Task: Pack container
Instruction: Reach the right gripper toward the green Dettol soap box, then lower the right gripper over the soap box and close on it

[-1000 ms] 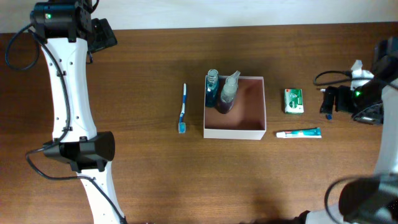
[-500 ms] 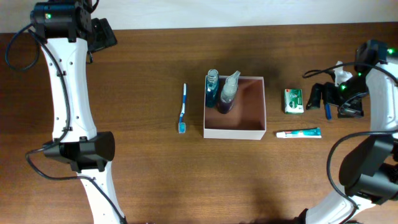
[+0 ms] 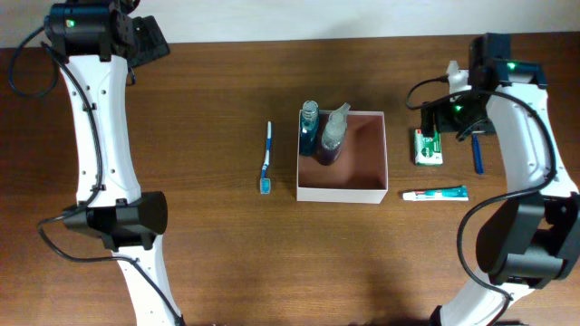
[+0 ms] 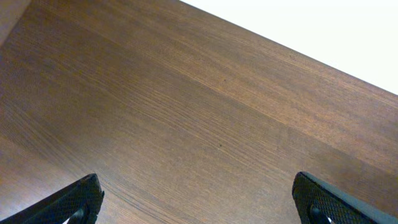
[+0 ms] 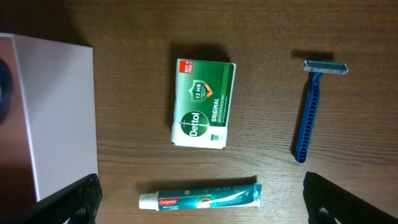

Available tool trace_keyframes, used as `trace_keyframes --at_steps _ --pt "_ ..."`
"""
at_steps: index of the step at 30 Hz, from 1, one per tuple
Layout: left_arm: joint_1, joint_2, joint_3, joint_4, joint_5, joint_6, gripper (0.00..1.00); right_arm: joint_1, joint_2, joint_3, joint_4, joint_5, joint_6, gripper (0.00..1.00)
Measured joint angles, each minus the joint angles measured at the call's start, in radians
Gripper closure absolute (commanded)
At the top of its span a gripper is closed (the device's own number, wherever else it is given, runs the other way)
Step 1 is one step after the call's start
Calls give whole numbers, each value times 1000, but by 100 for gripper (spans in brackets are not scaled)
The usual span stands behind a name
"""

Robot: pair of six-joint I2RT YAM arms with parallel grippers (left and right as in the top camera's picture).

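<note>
The container (image 3: 342,193), a square white-walled box with a pinkish-brown inside, sits mid-table. A blue bottle (image 3: 310,127) and a clear spray bottle (image 3: 332,136) stand in its far left corner. To its right lie a green soap box (image 3: 428,147), a toothpaste tube (image 3: 436,193) and a blue razor (image 3: 478,154). My right gripper (image 3: 439,122) hovers open and empty over the soap box. The right wrist view shows the soap box (image 5: 203,103), toothpaste (image 5: 199,195), razor (image 5: 313,111) and container wall (image 5: 43,118) below the open jaws (image 5: 200,214). My left gripper (image 3: 145,45) is open and empty at the far left corner.
A blue and white toothbrush (image 3: 266,158) lies on the table left of the container. The left wrist view shows only bare brown wood between the open jaws (image 4: 196,208), with the table's far edge (image 4: 298,53) close by.
My right arm has swung in from the right edge, leftward and toward the back, and is now above the soap box. The razor has come further into view. The left arm has barely moved.
</note>
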Motion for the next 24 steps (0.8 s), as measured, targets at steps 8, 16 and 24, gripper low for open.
trace_keyframes --at_steps 8,16,24 --pt "0 0 0 -28 0 0 1 3 63 0 5 46 0 1" --pt "0 0 0 -32 0 0 1 3 126 0 31 34 -3 1" --pt "0 0 0 -43 0 0 1 3 188 0 54 24 -9 1"
